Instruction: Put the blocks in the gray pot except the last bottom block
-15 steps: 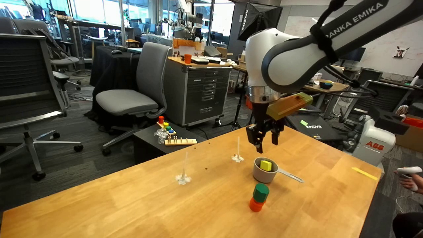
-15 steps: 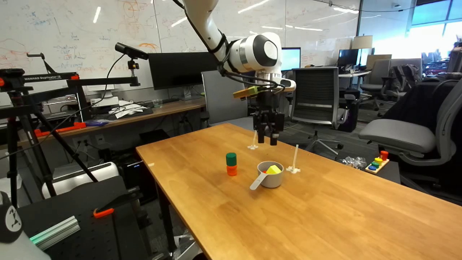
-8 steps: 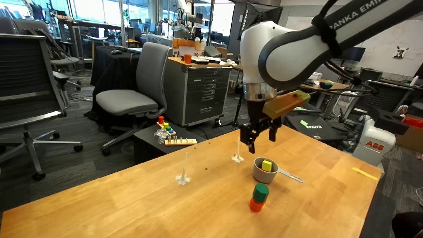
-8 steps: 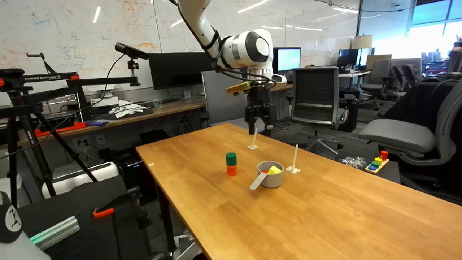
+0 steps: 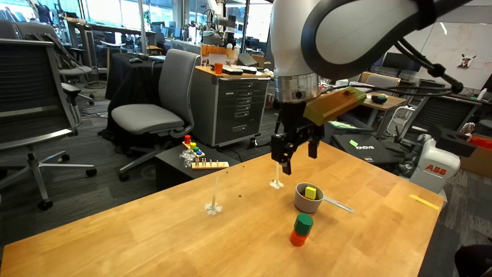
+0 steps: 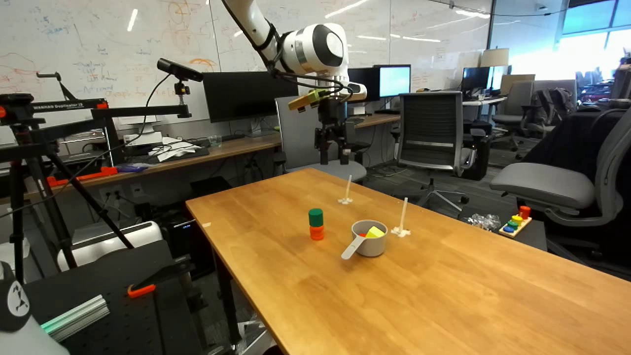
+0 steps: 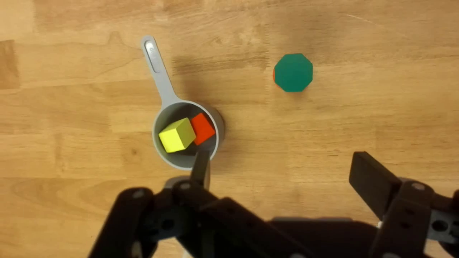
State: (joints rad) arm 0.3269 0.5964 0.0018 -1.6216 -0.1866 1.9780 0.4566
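- Wrist view has the end effector (image 7: 281, 161) wide: fingers (image 7: 374, 182) well apart, bare counter (image 7: 287, 190) showing btwn them.
- From where I stand it hangs above the counter, well apart from the things on it.
- The gray pot (image 7: 170, 115) sits upright on the counter; its thin handle (image 7: 159, 71) slants up & left in the wrist view.
- 2 blocks are inside the pot: yellow block (image 7: 177, 135) & red block (image 7: 202, 129), side by side, yellow a bit higher. Can't tell if yellow leans on red or just overlaps it fr. this angle.
- In an exterior view the pot's wall (image 6: 373, 249) hides most of the red, while yellow shows up nr the rim.
- Nr the pot, w/ some counter btwn, is the stack: green block (image 5: 303, 224) on top, orange-red block (image 5: 298, 238) under it, down on the counter.
- A seam runs round the orange-red part; can't tell if that's 1 piece or 2.
- Fr. above, green covers nearly all of it, w/ just a thin orange-red edge peeking out.
- 2 thin pale sticks (image 6: 403, 214) stand more or less upright on the counter, one of them nr the pot.
- A yellow strip (image 5: 424, 202) lies flat nr the counter's edge.
- The arm (image 5: 346, 34) carries a yellow-orange piece (image 5: 334, 105) just above the end effector.
- Beside the counter, a low black table (image 5: 173, 156) holds a coloured toy (image 5: 193, 146).
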